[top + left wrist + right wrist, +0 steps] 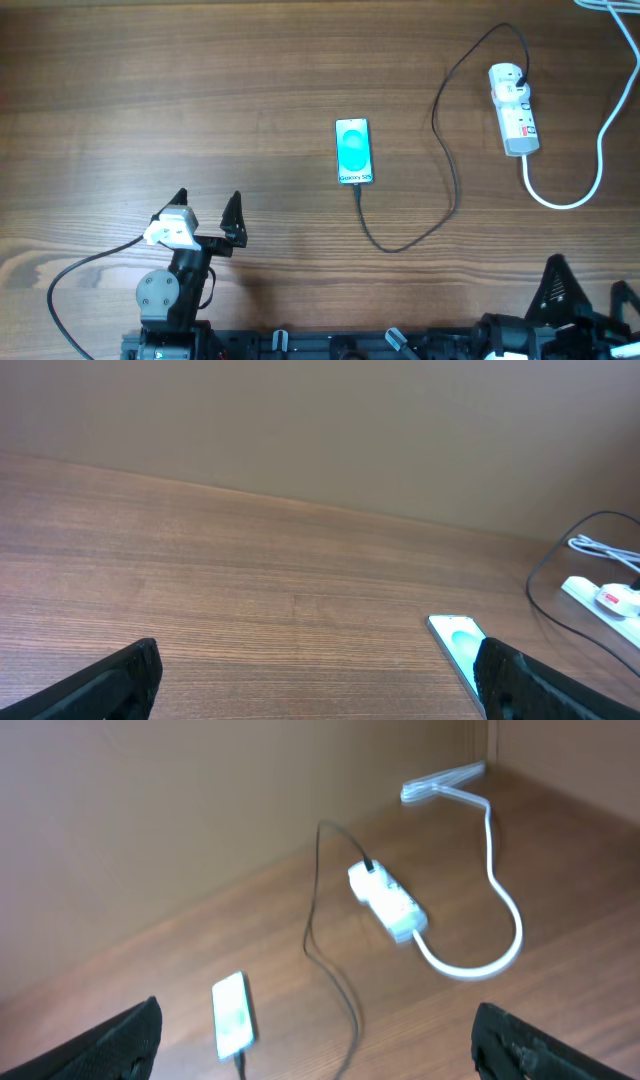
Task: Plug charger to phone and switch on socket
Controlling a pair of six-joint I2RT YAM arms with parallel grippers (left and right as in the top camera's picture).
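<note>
With my left gripper (208, 200) and right gripper (590, 280) both spread and empty, and the charger (395, 249) seemingly already at the phone (354, 150), I'd reach the right one forward-left to the socket (514, 110) well ahead and press its switch (524, 95) squarely.

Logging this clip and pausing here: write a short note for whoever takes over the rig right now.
Left pincer: open, empty, near the table's front edge.
Right pincer: open, empty, at the front right.
Phone: mid-table, screen up. The charger cable runs from its near end to the power strip at far right.
Done: the cable appears plugged in at both ends.
Left: press the strip's switch; its state can't be read here.
</note>
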